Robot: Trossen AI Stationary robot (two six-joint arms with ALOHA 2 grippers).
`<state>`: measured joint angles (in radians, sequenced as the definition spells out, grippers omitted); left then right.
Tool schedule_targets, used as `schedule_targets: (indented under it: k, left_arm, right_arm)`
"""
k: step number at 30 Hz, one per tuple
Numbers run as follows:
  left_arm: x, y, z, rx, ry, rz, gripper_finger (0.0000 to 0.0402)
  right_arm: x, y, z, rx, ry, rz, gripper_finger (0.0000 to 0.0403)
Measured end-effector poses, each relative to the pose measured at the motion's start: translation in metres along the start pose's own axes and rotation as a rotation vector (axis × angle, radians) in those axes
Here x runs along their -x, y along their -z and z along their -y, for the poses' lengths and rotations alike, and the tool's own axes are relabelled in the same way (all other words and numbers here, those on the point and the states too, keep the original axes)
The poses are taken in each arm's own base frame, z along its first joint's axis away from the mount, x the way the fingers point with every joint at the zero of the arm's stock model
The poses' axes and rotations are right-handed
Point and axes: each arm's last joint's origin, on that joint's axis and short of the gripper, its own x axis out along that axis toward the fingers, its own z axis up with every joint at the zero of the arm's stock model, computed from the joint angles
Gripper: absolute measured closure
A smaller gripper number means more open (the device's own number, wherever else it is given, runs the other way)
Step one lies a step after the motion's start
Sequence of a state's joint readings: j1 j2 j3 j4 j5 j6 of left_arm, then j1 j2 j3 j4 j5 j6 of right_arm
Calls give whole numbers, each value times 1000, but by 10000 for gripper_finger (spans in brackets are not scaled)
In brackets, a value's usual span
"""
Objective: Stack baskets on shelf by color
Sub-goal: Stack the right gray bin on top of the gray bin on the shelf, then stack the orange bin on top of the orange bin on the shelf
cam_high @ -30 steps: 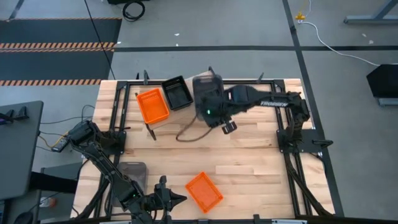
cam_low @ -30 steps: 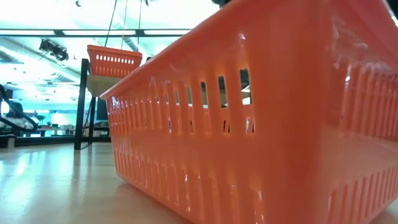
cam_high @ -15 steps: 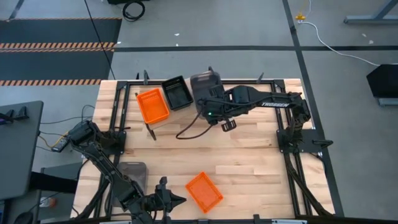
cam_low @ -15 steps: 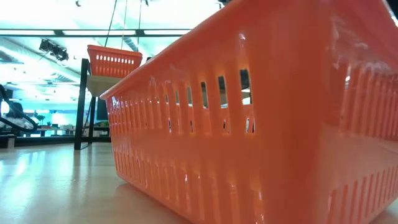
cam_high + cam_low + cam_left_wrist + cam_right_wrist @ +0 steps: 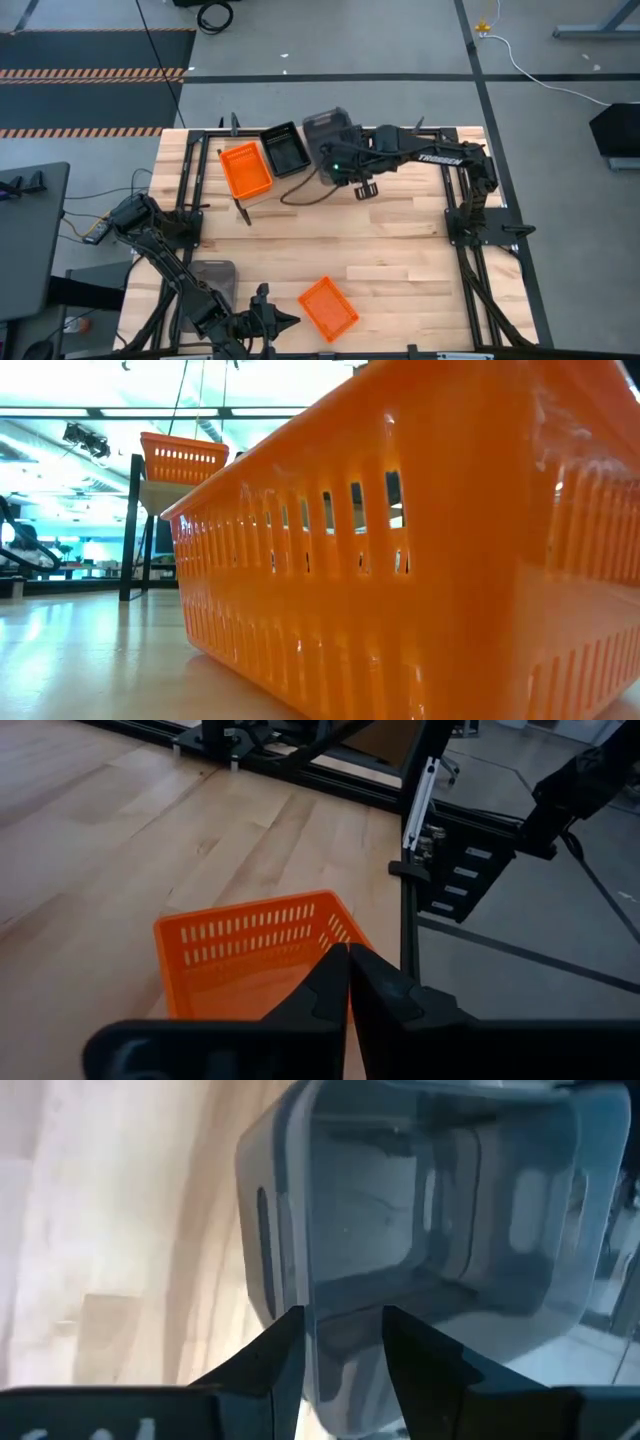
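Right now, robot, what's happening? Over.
Right gripper part open around grey basket's wall, at the shelf beside black basket. Left gripper shut, parked near loose orange basket. Nothing blocking.

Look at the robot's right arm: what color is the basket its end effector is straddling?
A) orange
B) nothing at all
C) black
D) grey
D: in the right wrist view the right end effector has the wall of the grey basket between its fingers, and the high view shows that arm over the grey basket at the shelf.

grey floor [image 5: 330, 40], perhaps concrete
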<state>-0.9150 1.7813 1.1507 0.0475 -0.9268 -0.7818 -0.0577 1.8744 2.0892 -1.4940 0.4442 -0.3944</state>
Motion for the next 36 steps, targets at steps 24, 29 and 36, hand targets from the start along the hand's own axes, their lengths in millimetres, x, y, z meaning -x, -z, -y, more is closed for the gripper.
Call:
schedule_targets:
  k: [24, 29, 36]
  left_arm:
    - [0, 0, 0, 20, 0, 0, 386]
    - [0, 0, 0, 20, 0, 0, 389]
    - [1, 1, 1, 22, 7, -5, 384]
  right_arm:
    - [-20, 12, 45, -75, 25, 45, 277]
    - [-19, 12, 42, -79, 18, 36, 277]
    - [-2, 2, 18, -41, 3, 78, 276]
